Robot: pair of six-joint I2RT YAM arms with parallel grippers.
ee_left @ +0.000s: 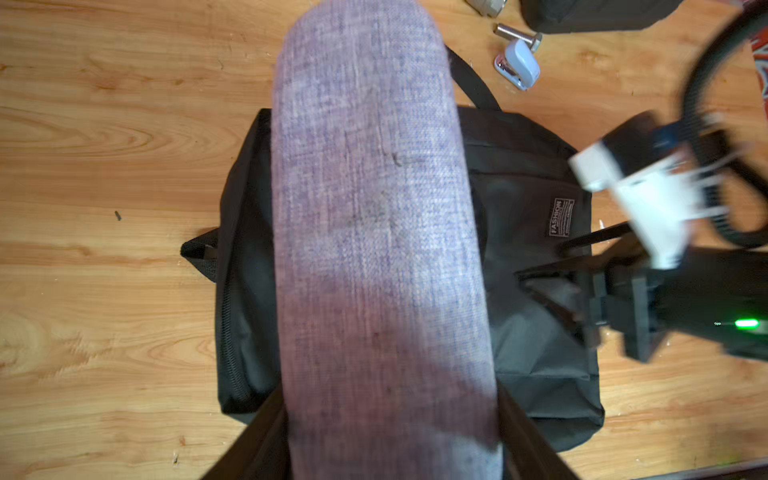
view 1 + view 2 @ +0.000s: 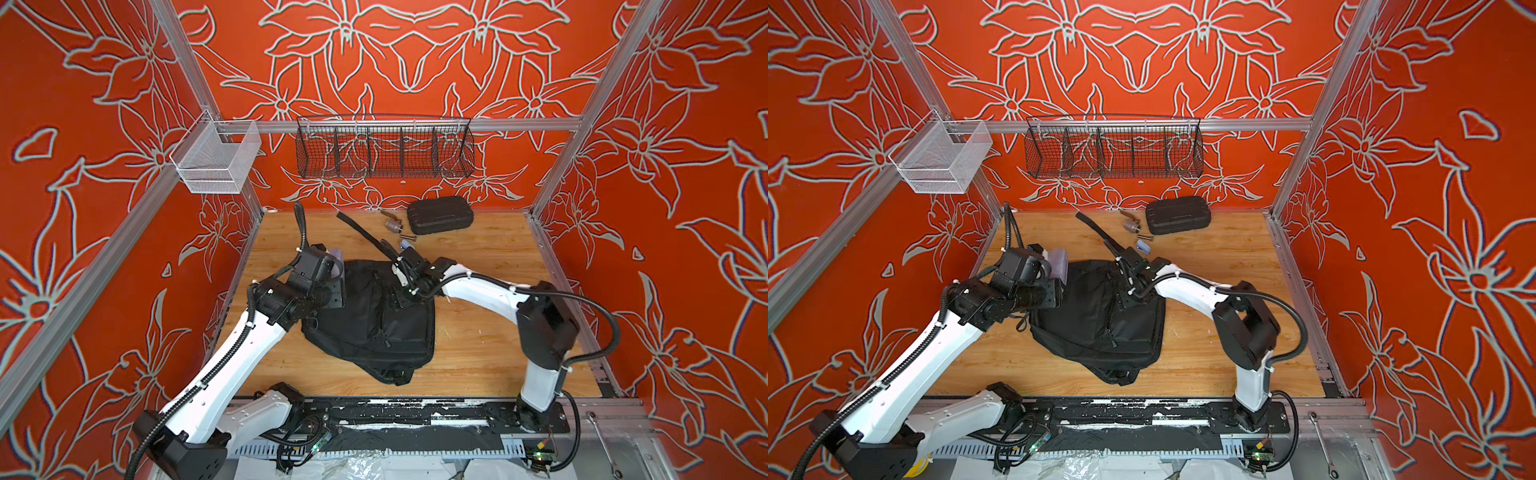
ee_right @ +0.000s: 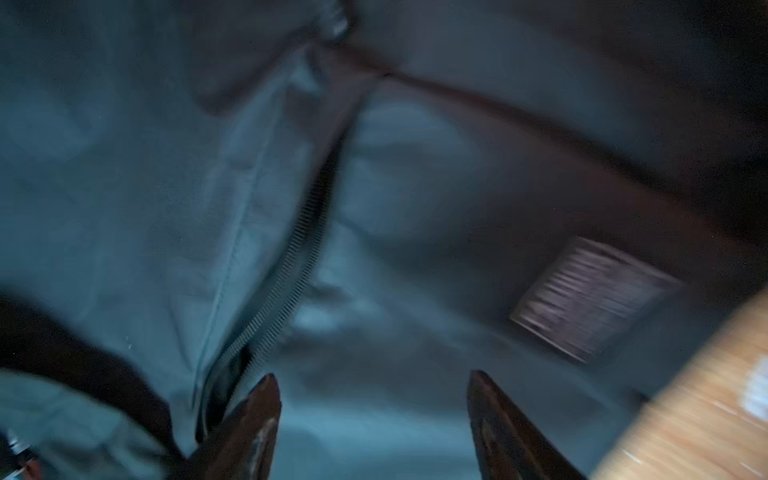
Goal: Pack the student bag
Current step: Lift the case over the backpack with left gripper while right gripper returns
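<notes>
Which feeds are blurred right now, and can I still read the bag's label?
Right wrist view: dim, bluish, motion-smeared, label unreadable. Left wrist view: label reads FASHION, but the close pouch is soft and hides the bag's middle. Both top views: sharp, evenly lit.

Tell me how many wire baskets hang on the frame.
2. The white mesh basket hangs at the back left corner; the long black basket hangs on the back rail. I see no others.

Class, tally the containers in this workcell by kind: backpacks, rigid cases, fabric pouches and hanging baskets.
Backpacks: 1, the student bag
Rigid cases: 1, the rigid black case
Fabric pouches: 1, the lilac pouch
Hanging baskets: 2, the white mesh basket and the black wire basket
Total: 5
</notes>
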